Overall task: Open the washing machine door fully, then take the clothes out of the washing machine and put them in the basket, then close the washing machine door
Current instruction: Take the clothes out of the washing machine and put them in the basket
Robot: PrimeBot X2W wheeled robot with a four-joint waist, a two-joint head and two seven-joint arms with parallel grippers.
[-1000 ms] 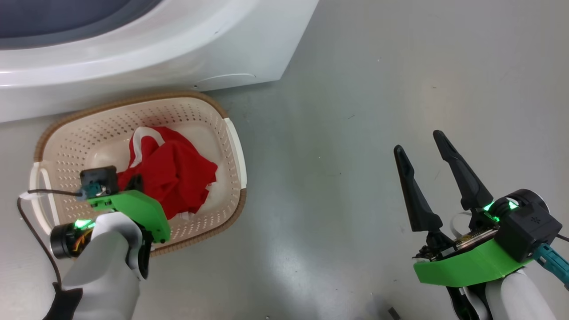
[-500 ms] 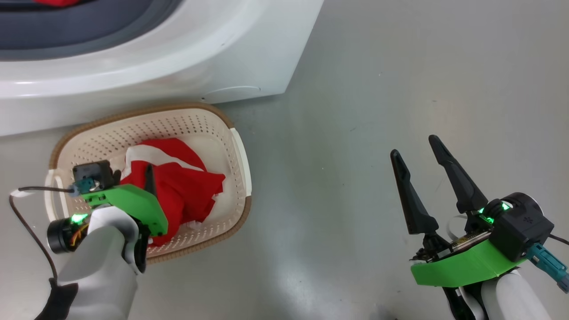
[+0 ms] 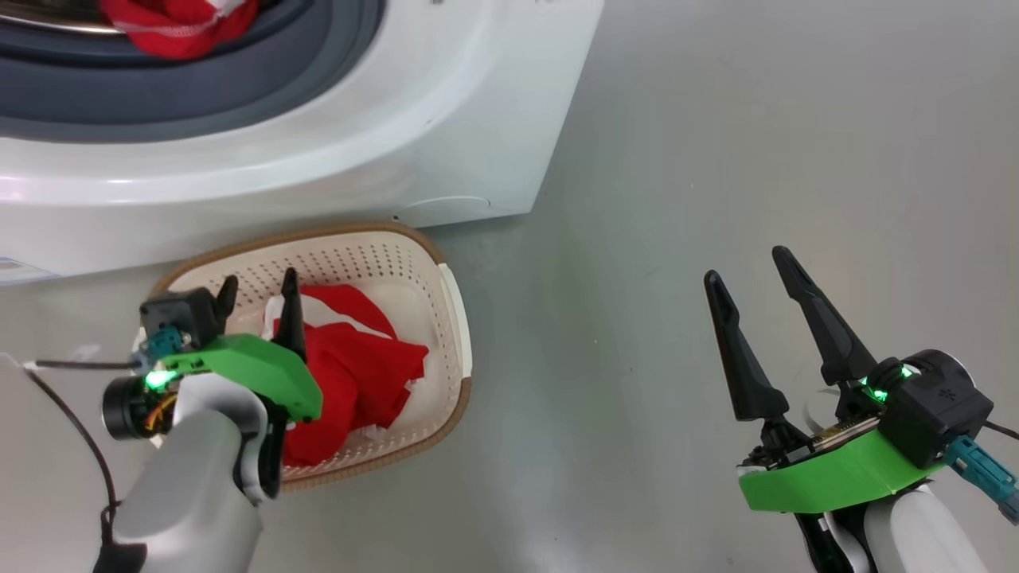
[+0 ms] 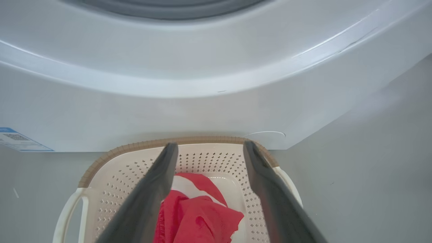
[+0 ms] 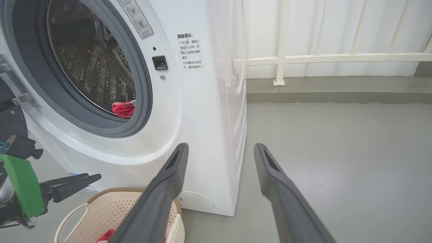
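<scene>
The cream basket (image 3: 455, 318) stands on the floor against the white washing machine (image 3: 446, 103). A red and white bundle of clothes (image 3: 362, 374) lies loose in it. My left gripper (image 3: 259, 285) hovers open over the basket's left half, above the bundle (image 4: 199, 216), with nothing between its fingers (image 4: 158, 179). More red clothes (image 3: 179, 24) lie in the drum (image 5: 123, 108), whose mouth stands uncovered. A dark sliver beside the hinge (image 5: 11, 118) may be the washing machine door. My right gripper (image 3: 747, 267) is open and empty over bare floor, far right of the basket.
The grey rubber gasket (image 5: 141, 101) rings the drum mouth. A white railing (image 5: 280, 60) and a low kerb run along the back right. A blue label (image 4: 17, 140) sits low on the machine's front. Grey floor (image 3: 716, 143) spreads to the right.
My left gripper has opened, let go of the red clothes and risen above them. The camera has tilted up, bringing the drum mouth into view. The right arm has stayed put.
</scene>
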